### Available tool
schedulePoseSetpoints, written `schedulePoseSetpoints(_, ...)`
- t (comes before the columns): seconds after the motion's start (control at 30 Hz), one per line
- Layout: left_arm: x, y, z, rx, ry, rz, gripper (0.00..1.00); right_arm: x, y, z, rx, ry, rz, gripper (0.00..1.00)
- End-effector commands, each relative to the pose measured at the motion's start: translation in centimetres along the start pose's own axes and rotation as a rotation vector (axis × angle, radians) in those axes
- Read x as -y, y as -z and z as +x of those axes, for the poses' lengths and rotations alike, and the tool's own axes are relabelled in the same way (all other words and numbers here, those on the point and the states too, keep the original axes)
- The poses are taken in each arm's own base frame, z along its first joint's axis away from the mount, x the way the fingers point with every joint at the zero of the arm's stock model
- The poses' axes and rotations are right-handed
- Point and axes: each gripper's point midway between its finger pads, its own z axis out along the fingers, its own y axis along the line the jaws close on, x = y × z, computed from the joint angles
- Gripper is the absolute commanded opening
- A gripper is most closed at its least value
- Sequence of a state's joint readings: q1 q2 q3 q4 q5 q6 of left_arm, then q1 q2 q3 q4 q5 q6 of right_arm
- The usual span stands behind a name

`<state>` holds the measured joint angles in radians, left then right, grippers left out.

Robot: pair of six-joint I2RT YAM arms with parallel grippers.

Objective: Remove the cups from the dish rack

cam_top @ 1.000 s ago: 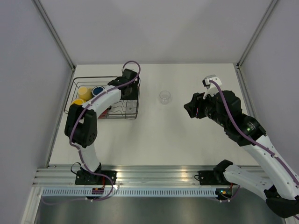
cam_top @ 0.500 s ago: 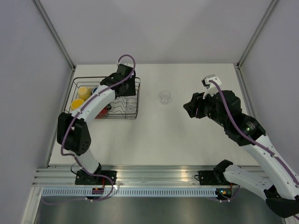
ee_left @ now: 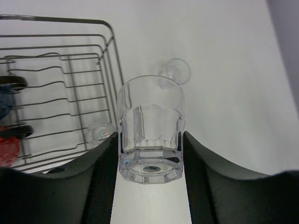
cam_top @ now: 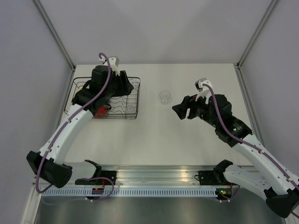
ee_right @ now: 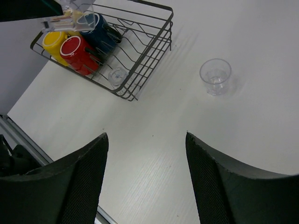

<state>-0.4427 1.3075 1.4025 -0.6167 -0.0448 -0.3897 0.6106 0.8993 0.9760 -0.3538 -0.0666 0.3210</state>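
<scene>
**A:** What has the left end effector (ee_left: 150, 156) got?

**B:** Its 2 fingers (ee_left: 103, 179) are clamped on the sides of the held tumbler (ee_left: 150, 123), which is clear and tipped well over, mouth away from the hand.

**A:** And the dish rack (ee_left: 111, 39)?

**B:** Ahead of that end effector and to its left. The rack's right rim runs just behind the glass. The rack tumbler (ee_left: 100, 132) lies inside, just left of the held one. Bits of red and blue show at the far left edge.

**A:** Anything beyond the glass?

**B:** The loose tumbler (ee_left: 175, 71), straight ahead on the white surface (ee_left: 224, 93), outside the rack.

**A:** The right end effector (ee_right: 147, 154)?

**B:** Fingers apart, nothing between them, above bare surface. The loose tumbler (ee_right: 215, 76) stands upright ahead and slightly to its right. The rack (ee_right: 156, 35) is ahead to its left, well apart.

**A:** What does it see in the rack?

**B:** 3 mugs packed at the far end, touching: the red mug (ee_right: 74, 49), the bright yellow mug (ee_right: 53, 39) and the blue mug (ee_right: 93, 25). The rack tumbler (ee_right: 117, 74) sits alone near the closer corner. A fourth mug I cannot tell.
</scene>
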Motion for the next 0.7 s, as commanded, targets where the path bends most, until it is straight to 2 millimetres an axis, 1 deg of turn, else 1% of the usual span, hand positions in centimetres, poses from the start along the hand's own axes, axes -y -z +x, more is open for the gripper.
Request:
schedulePoseSetpoints(0.0, 5.4, 3.6, -0.5, 0.038, 0.038, 0.306, 0.02, -1.3, -0.9, -1.9, 0.139, -0.046, -0.081, 0.73)
schedulePoseSetpoints(0.07, 7.0, 5.0, -0.8, 0.066, 0.046, 0.398, 0.02, -2.0, -1.0, -1.8, 0.151, -0.073, -0.124, 0.73)
schedulePoseSetpoints(0.1, 8.0, 6.0, 0.0, 0.051, 0.042, 0.482, 0.02, -2.6, -1.1, -1.8, 0.164, -0.074, -0.166, 0.74)
schedulePoseSetpoints(0.13, 8.6, 6.6, 0.1, 0.055, 0.043, 0.526, 0.02, -3.8, -0.8, -1.5, 0.15, -0.082, -0.233, 0.74)
schedulePoseSetpoints(0.17, 9.4, 7.2, -0.3, 0.076, 0.053, 0.576, 0.02, -4.7, -0.6, -1.7, 0.161, -0.08, -0.286, 0.74)
schedulePoseSetpoints(0.2, 10.2, 8.1, 0.7, 0.053, 0.047, 0.65, 0.02, -5.5, -0.5, -1.9, 0.182, -0.075, -0.336, 0.75)
schedulePoseSetpoints(0.23, 10.8, 8.7, 0.9, 0.044, 0.062, 0.697, 0.02, -6.7, 0.1, -1.6, 0.168, -0.078, -0.414, 0.75)
schedulePoseSetpoints(0.3, 12.2, 10.0, 1.5, 0.051, 0.047, 0.824, 0.02, -8.1, 0.7, -1.6, 0.182, -0.064, -0.506, 0.75)
schedulePoseSetpoints(0.37, 13.0, 11.4, 1.7, 0.054, 0.06, 0.899, 0.02, -9.6, 2.1, -1.5, 0.18, -0.057, -0.606, 0.74)
schedulePoseSetpoints(0.4, 13.6, 12.0, 2.2, 0.051, 0.041, 0.963, 0.02, -10.0, 2.5, -1.7, 0.197, -0.052, -0.631, 0.74)
schedulePoseSetpoints(0.43, 14.1, 12.8, 2.1, 0.053, 0.048, 1.004, 0.02, -10.2, 3.1, -2.0, 0.21, -0.048, -0.646, 0.73)
schedulePoseSetpoints(0.47, 14.2, 12.9, 2.8, 0.035, 0.054, 1.028, 0.02, -10.5, 3.5, -2.1, 0.214, -0.047, -0.662, 0.72)
schedulePoseSetpoints(0.5, 14.9, 13.7, 2.9, 0.046, 0.034, 1.083, 0.02, -10.6, 3.7, -2.2, 0.218, -0.042, -0.67, 0.72)
schedulePoseSetpoints(0.6, 15.6, 14.6, 3.7, 0.015, 0.037, 1.152, 0.02, -11.4, 4.8, -2.7, 0.233, -0.03, -0.717, 0.7)
schedulePoseSetpoints(0.63, 15.9, 15.0, 3.8, 0.009, 0.04, 1.177, 0.02, -11.7, 5.1, -2.7, 0.233, -0.024, -0.734, 0.67)
schedulePoseSetpoints(0.67, 16.0, 15.2, 4.4, -0.01, 0.038, 1.199, 0.02, -11.9, 5.4, -3.0, 0.244, -0.016, -0.75, 0.67)
